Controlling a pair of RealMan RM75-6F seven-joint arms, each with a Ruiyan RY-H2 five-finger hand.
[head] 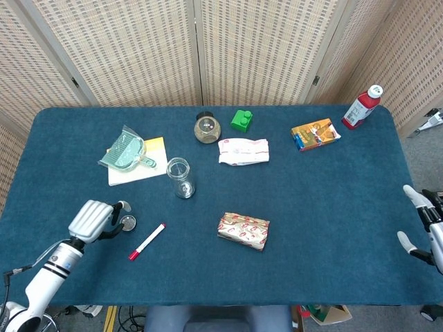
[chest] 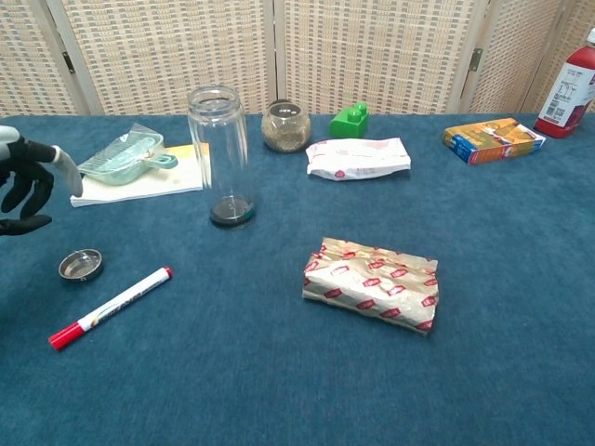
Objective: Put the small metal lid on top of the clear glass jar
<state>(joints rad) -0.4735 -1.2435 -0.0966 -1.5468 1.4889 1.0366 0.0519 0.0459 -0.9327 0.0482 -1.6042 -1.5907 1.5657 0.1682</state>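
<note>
The small metal lid [head: 128, 223] [chest: 81, 265] lies flat on the blue table, left of a red-capped marker. The clear glass jar [head: 180, 178] [chest: 219, 153] stands upright with its mouth uncovered, further back and to the right of the lid. My left hand [head: 93, 220] [chest: 23, 186] hovers just left of the lid and a little above the table, fingers apart and holding nothing. At the table's right edge my right hand [head: 421, 223] shows only in the head view, fingers spread and empty, far from both objects.
A marker [head: 146, 241] lies right of the lid. A wrapped packet [head: 243, 230] sits mid-table. Behind the jar are a green scoop on paper [head: 128, 153], a round jar [head: 207, 129], a green block [head: 241, 120], a white packet [head: 243, 151], a box [head: 315, 134] and a red bottle [head: 361, 108].
</note>
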